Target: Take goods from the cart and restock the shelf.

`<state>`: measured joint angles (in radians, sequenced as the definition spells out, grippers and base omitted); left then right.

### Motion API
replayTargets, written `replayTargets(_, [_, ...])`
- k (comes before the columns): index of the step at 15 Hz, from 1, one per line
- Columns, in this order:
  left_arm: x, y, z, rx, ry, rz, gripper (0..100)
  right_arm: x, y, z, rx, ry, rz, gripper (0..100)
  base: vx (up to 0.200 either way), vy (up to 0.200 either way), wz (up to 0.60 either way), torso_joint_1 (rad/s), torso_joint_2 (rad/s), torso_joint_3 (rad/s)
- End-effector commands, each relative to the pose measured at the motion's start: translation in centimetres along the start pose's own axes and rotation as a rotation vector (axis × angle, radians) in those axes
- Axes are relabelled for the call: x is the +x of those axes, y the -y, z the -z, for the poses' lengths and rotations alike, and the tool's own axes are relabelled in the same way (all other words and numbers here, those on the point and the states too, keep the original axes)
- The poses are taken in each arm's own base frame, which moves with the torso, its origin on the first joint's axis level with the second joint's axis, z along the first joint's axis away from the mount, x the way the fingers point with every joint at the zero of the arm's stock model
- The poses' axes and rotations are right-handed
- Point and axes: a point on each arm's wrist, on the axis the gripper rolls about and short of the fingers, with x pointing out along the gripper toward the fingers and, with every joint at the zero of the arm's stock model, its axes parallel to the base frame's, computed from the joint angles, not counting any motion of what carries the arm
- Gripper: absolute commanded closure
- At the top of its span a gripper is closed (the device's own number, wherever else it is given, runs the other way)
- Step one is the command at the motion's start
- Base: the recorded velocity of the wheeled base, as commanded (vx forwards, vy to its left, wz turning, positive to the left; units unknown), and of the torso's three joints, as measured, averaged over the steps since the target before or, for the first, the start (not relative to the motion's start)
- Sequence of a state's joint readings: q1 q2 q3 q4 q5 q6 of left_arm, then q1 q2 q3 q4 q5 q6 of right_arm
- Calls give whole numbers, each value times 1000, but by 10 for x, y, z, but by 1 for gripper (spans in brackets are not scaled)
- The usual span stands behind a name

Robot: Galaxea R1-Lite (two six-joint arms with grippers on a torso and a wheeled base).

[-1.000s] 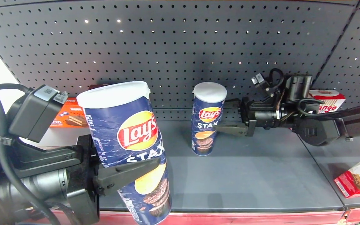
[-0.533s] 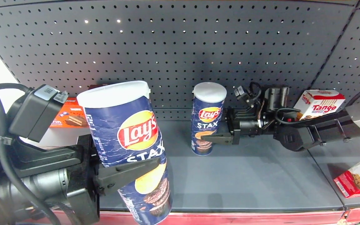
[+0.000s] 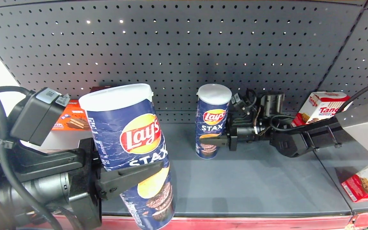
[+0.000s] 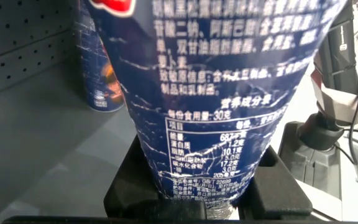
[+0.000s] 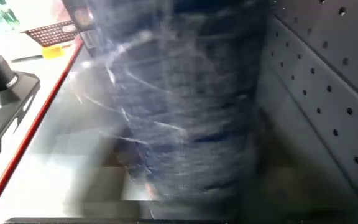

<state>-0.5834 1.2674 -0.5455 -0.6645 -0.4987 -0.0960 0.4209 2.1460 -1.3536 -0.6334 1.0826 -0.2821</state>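
A blue chips can (image 3: 129,140) with a white lid hangs tilted over the shelf's front edge, and my left gripper (image 3: 136,169) is shut on its lower half; the left wrist view has the same can (image 4: 216,93) close up between the pads. A second, identical can (image 3: 211,121) stands upright farther back on the grey shelf (image 3: 251,179), near the pegboard. My right gripper (image 3: 214,137) comes in from the right at that can's lower half, open, with one finger (image 3: 211,141) across its front. The right wrist view has this can (image 5: 185,106) very near.
A red-and-white wafer box (image 3: 323,108) stands at the back right, another (image 3: 367,183) lies at the front right, and an orange box (image 3: 70,116) sits at the back left. The pegboard wall (image 3: 184,48) closes the back. A red strip (image 3: 267,222) marks the front edge.
My right gripper has moved left along the shelf, from beside the standing can to around its lower half. The left gripper and its can have stayed put.
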Motion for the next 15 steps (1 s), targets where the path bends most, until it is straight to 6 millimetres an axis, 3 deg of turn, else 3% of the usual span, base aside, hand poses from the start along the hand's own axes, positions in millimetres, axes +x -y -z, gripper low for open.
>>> replayTargets(1, [0,0,0,0,1,-2,100,1,-1,0,0,0,-3,100,0,0,0,0,0,0])
replayTargets(4, [0,0,0,0,1,-2,100,3,-3,-2,-3,2,-9,100,0,0,0,0,0,0])
replayTargets(7, [0,0,0,0,1,-2,100,0,-7,-16,-32,17,-7,100,0,0,0,0,0,0])
replayTargets(8, [0,0,0,-1,0,-2,100,-7,-16,-40,-75,40,-3,100,0,0,0,0,0,0])
replayTargets(10, [0,-1,0,-1,-1,-1,100,-15,-28,-53,-96,49,-2,100,0,0,0,0,0,0])
replayTargets(12, [0,-2,0,-3,0,-10,100,-25,-74,-69,-101,52,-28,100,0,0,0,0,0,0])
replayTargets(14, [-1,-3,0,-3,1,-16,100,-28,-110,-64,-109,48,-6,100,0,0,0,0,0,0])
replayTargets(15, [0,-3,0,-4,0,-15,100,-29,-118,-60,-110,48,-6,100,0,0,0,0,0,0])
